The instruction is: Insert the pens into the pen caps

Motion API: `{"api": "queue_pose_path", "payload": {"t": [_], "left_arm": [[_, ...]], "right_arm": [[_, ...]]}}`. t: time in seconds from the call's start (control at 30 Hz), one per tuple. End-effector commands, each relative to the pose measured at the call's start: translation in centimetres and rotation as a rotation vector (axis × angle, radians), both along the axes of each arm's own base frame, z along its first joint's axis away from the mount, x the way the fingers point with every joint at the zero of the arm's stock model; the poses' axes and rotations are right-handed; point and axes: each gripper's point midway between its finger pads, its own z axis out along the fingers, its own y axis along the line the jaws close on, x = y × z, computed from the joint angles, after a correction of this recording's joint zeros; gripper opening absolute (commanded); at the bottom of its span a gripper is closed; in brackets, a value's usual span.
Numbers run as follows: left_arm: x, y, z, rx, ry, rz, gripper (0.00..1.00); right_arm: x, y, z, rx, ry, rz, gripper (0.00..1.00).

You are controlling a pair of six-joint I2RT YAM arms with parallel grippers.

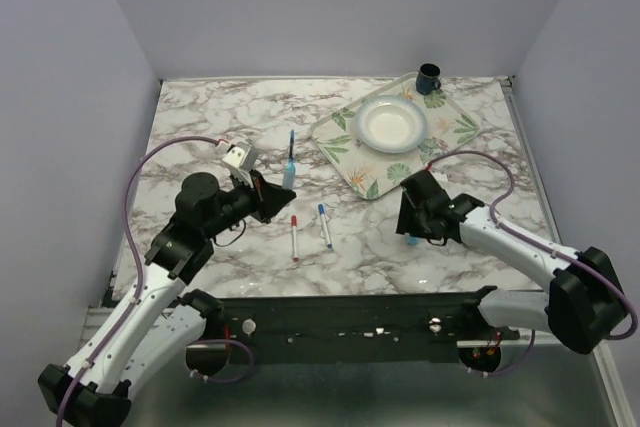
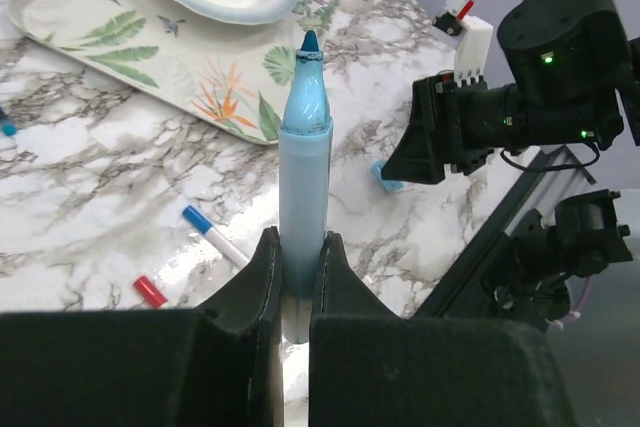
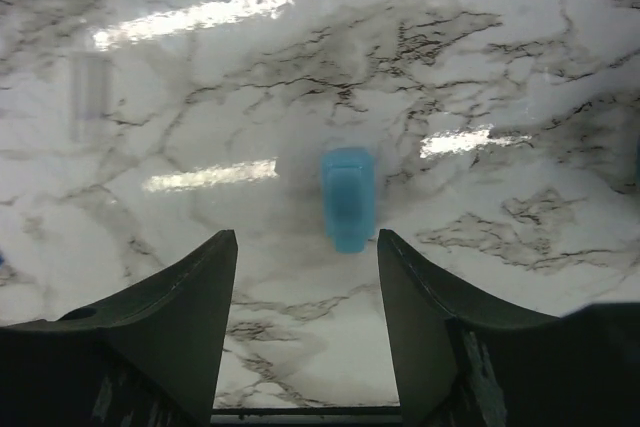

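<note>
Lying flat on the white marble table (image 3: 520, 77) is the small light blue plastic pen cap (image 3: 348, 197), and it sits just in front of the black right gripper (image 3: 305, 247). The two fingers of this gripper are spread wide apart with nothing between them. The cap is a little ahead of the fingertips and a bit to the right of the middle of the gap. Its long side points straight away from the gripper, in line with the gap, so I think the fingers could close on its two sides after a small move forward. I cannot tell which end of the cap is the open one. The right arm is much nearer to this cap than the left arm. The black left gripper (image 2: 297, 257) is squeezed tight on the lower part of the thick light blue marker pen (image 2: 303, 167). The pen's dark blue tip sticks out past the fingers toward the leaf-patterned tray (image 2: 100, 42). That pen is well apart from the cap, off to the cap's left.
</note>
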Motion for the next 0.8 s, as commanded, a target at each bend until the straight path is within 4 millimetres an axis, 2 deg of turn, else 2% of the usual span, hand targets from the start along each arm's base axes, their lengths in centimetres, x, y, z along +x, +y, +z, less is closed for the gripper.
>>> {"api": "queue_pose_path", "payload": {"t": [0.0, 0.03, 0.2, 0.4, 0.63, 0.77], "left_arm": [[0.6, 2.1, -0.5, 0.07, -0.068, 0.093, 0.0], [0.5, 2.1, -0.3, 0.067, -0.075, 0.093, 0.0], [0.8, 2.7, 0.0, 0.083, -0.09, 0.124, 0.0], [0.9, 2.8, -0.1, 0.088, -0.09, 0.129, 0.0], [1.0, 3.0, -0.2, 0.096, -0.093, 0.141, 0.0], [1.0, 3.1, -0.2, 0.101, -0.095, 0.146, 0.0]], "right_arm": [[-0.4, -2.8, -3.2, -0.102, 0.098, 0.004, 0.63], [-0.7, -2.6, -3.9, -0.088, 0.128, 0.015, 0.61], [-0.1, -2.3, -4.9, -0.067, 0.145, 0.021, 0.59], [0.5, -1.8, -6.0, -0.079, 0.181, 0.044, 0.49], [0.3, -2.1, -6.1, -0.092, 0.185, 0.029, 0.4], [0.4, -2.5, -6.1, -0.111, 0.186, 0.009, 0.29]]}}
